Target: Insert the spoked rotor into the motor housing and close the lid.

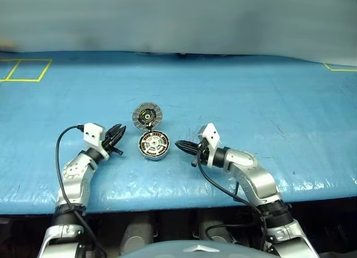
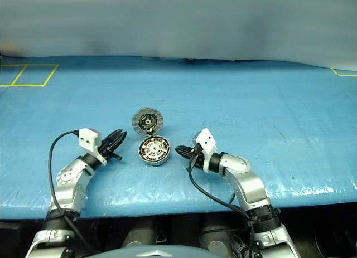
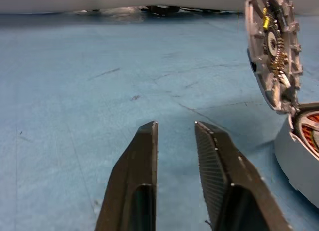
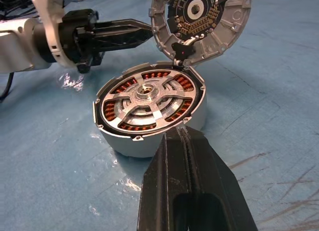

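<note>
1. With the spoked rotor (image 4: 148,104) seated inside the motor housing (image 4: 149,141), its silver spokes lying over the copper coils, insertion appears complete; only the closing of the lid (image 4: 202,22) remains, by my judgement.
2. The housing stands on the blue table cover (image 1: 268,102), between the two grippers and close to the near edge.
3. The lid stands open and nearly upright at the far rim of the housing, joined there by a small dark hinge (image 4: 181,50), its inner face with the black centre turned toward the robot.
4. The left gripper (image 1: 117,137) sits just beside the housing, on its left, fingers (image 3: 137,166) drawn nearly together with a narrow gap and nothing between them.
5. The right gripper (image 1: 182,146) lies just to the right of the housing, fingers fully closed, empty, tip near the housing wall but apart from it.
6. Handling assessment: lid and housing look to be rigid cast metal, fairly heavy for their size, with smooth grey surfaces likely to slip under a pinch.
7. Recommended contact: push the lid's upper rim or back face down about the hinge, rather than gripping it. The inner components look delicate and should be left alone.
8. Risk: the unrestrained housing may slide on the slick cover.
</note>
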Robot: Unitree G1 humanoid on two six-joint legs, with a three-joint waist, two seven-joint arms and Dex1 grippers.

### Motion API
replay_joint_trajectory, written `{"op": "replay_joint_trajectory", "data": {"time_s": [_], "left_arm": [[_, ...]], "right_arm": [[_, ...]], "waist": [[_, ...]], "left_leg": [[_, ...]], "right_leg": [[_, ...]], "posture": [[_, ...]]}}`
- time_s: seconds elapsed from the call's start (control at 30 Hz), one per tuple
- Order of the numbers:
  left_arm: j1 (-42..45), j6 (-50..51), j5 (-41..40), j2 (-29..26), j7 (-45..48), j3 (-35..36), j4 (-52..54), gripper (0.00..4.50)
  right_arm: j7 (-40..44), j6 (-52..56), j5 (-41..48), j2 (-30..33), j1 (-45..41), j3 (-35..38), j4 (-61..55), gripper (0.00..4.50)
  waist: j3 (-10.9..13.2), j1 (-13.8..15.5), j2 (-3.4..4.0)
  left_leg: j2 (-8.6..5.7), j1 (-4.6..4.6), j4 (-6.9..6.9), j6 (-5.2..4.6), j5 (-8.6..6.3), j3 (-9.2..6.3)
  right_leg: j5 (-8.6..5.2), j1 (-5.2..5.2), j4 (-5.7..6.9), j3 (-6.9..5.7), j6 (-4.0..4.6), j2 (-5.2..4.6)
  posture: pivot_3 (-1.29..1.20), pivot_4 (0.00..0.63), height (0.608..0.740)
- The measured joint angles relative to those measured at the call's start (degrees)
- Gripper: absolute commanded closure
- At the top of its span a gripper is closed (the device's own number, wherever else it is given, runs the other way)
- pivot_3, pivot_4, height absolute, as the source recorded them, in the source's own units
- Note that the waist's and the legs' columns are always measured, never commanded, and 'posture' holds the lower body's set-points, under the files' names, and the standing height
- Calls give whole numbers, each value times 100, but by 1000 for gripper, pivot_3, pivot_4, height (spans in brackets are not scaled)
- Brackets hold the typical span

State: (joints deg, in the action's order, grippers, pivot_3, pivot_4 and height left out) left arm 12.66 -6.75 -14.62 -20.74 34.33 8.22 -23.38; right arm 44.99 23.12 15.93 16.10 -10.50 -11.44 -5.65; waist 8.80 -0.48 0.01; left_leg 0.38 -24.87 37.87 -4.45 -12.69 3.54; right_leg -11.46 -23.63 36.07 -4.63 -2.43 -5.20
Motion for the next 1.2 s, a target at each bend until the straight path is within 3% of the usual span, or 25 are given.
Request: {"op": "replay_joint_trajectory", "data": {"time_s": [0.13, 0.3, 0.53, 0.87, 1.2], "left_arm": [[832, 11, 93, 46, -242, 30, -789, 4474], [1608, -49, 75, 73, 96, 25, -1641, 4474], [2247, 11, -598, 275, 1869, 101, -2087, 4474], [2444, 1122, -1137, 189, 3733, -54, -1647, 4474], [1780, 1734, -650, -128, 4287, -1274, -21, 4474]], "right_arm": [[-64, 25, 6, 18, 100, -44, -96, 4500], [-72, 124, 20, 78, 261, -133, -253, 4500], [-46, 132, 24, 194, 334, -170, -317, 4500], [-167, 140, 43, 398, 479, -27, -392, 4500], [-402, 134, 42, 560, 507, 306, -394, 4500]], "waist": [[3, 37, -6], [2, 51, -8], [4, 46, -12], [5, 26, -13], [5, 23, -12]], "left_leg": [[-2, -10, 4, -4, 2, -3], [-7, -14, 5, -12, -2, 2], [-6, -43, 21, 8, 11, 2], [-6, -49, 29, -1, 8, 1], [0, -48, 30, -6, 4, 1]], "right_leg": [[20, -3, -2, -5, -20, 4], [21, -1, -7, -1, -22, 24], [23, -1, -5, -2, -26, 28], [24, -2, -5, 1, -29, 34], [15, -6, -5, 49, -8, 56]], "posture": [[0, 150, 740], [0, 150, 740], [0, 150, 740], [0, 150, 740], [0, 150, 740]]}}
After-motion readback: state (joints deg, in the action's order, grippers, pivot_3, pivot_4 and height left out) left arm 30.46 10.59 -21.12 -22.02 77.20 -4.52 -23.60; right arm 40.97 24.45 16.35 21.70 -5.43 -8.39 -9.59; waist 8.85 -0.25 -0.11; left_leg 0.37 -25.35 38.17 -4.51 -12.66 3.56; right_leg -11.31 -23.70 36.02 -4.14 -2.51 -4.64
